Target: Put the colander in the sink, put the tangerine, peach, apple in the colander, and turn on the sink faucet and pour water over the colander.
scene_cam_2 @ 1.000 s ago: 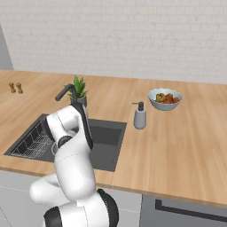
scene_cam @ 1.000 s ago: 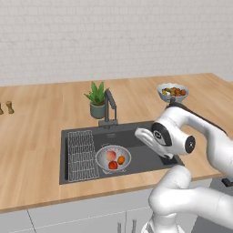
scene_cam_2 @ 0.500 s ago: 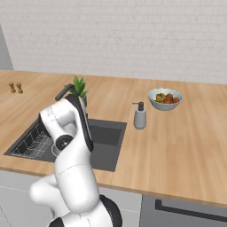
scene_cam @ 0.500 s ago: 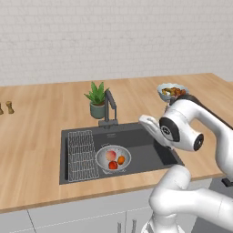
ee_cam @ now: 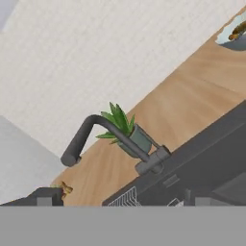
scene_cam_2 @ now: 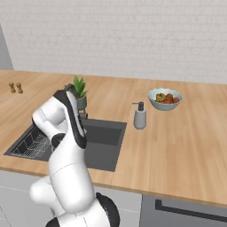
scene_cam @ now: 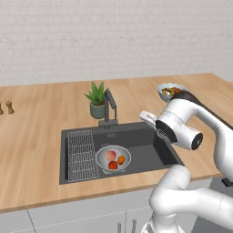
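In the left base view we see the colander (scene_cam: 113,159) sitting in the sink (scene_cam: 145,141) beside the wire rack (scene_cam: 82,154), with the peach (scene_cam: 110,155), the tangerine (scene_cam: 121,159) and the apple (scene_cam: 113,165) inside it, so we judge only the water step is left. The sink faucet (scene_cam: 109,109) stands at the basin's back edge, just in front of the potted plant (scene_cam: 96,100); our arm reaches over the basin's right part, so the faucet lies to its left and farther back. In the right base view our arm hides most of the basin; the soap dispenser (scene_cam_2: 140,116) stands on the counter (scene_cam_2: 186,133). In the hand view the faucet (ee_cam: 113,137) lies straight ahead, its long neck running slantwise, its spout end hanging down at the left. The hand's fingers stand wide apart, holding nothing.
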Available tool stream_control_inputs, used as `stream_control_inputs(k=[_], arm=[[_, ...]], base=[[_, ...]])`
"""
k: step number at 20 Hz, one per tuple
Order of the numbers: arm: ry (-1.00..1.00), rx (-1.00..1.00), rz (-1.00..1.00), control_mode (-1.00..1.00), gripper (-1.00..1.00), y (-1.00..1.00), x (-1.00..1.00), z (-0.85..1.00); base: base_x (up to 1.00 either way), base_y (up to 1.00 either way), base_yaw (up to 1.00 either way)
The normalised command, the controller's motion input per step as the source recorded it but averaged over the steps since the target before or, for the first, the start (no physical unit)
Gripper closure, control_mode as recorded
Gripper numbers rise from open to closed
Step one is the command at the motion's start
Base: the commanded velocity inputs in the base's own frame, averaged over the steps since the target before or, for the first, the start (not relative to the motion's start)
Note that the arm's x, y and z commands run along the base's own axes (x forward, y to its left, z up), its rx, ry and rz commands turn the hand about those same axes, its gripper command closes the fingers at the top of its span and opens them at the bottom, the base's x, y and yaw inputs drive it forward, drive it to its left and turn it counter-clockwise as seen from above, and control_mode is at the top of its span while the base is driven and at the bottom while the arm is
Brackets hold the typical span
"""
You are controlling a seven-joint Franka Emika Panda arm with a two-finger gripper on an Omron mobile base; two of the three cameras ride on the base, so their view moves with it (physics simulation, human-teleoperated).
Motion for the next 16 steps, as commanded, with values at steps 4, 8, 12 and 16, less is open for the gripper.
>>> stream_control_inputs(k=[4, 8, 12, 16], arm=[[-0.07, -0.32, -0.13, -1.00, -1.00, -0.09, 0.00, -0.14], [-0.05, -0.18, -0.08, -1.00, -1.00, -0.39, 0.02, -0.03], [-0.03, -0.01, 0.03, -1.00, -1.00, -0.42, 0.17, -0.11], [-0.04, 0.00, 0.01, -1.00, -1.00, -0.07, 0.32, -0.15]], base=[[0.00, 0.00, 0.00], [0.00, 0.00, 0.00], [0.00, 0.00, 0.00], [0.00, 0.00, 0.00]])
